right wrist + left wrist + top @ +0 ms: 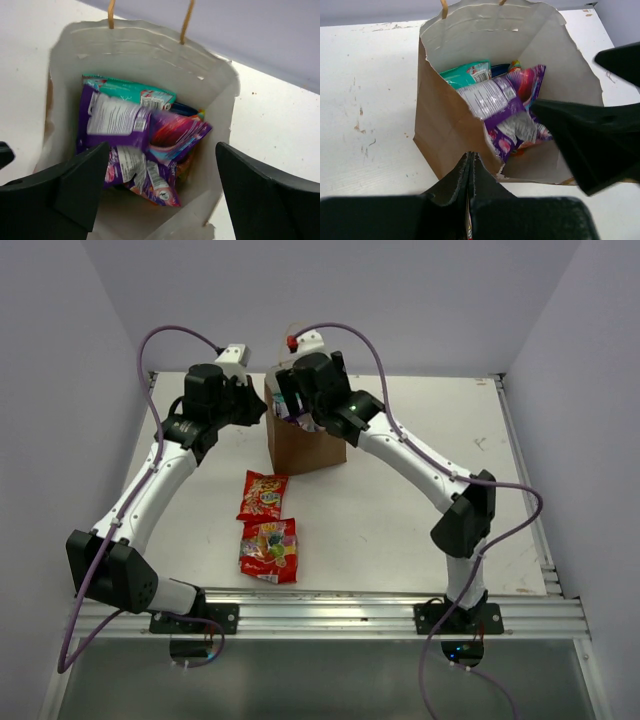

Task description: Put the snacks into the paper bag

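One paper bag (pixel 300 448), upper centre of the overhead view. Two red packets (pixel 262 495) (pixel 269 550) below it on the table (pixel 400 520). Inside: one teal packet (pixel 131 93), at least two purple packets (pixel 114 120) (pixel 150 181); rest hidden.

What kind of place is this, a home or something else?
Probably a robot test cell, not a home: a white table closed in by plain walls, a left arm and a right arm bolted to a metal rail, with a paper bag to fill.
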You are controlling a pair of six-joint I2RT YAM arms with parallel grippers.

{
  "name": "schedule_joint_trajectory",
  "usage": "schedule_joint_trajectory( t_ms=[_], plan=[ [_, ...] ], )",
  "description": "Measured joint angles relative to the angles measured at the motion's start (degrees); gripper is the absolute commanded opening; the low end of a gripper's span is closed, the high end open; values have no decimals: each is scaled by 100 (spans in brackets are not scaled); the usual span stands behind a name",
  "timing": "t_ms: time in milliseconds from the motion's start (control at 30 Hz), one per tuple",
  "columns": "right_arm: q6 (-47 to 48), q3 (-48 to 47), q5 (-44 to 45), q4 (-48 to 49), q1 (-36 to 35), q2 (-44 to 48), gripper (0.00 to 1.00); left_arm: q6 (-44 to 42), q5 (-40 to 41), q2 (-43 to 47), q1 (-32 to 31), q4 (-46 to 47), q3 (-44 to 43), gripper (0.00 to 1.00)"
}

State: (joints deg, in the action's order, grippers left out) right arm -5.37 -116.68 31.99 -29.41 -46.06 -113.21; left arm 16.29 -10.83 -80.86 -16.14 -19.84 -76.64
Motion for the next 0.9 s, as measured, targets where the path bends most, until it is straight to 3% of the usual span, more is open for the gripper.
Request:
schedule_joint_trajectory(
  t_ms=[200,367,500,567,667,800,900],
  plan=[
    [199,-11,42,22,-177,1104,96,2,-39,0,0,-4,0,0],
    [66,-57,-542,-284,-817,2430,95,2,-52,0,0,-2,0,0],
    [-289,1113,-1139,-378,-1543,3128,94,4,-83,0,0,-2,0,0],
    [-485,1770,-1414,-345,-1917,2990,94,4,-94,0,0,-2,0,0],
    [-702,2428,-1759,-308,-2308,2081,94,4,-96,0,0,-2,7,0],
    [-811,2944,-2181,-367,-2538,671,94,4,-96,0,0,-2,15,0],
    [-817,3093,-2321,-520,-2553,240,94,4,-96,0,0,-7,42,0]
  ],
)
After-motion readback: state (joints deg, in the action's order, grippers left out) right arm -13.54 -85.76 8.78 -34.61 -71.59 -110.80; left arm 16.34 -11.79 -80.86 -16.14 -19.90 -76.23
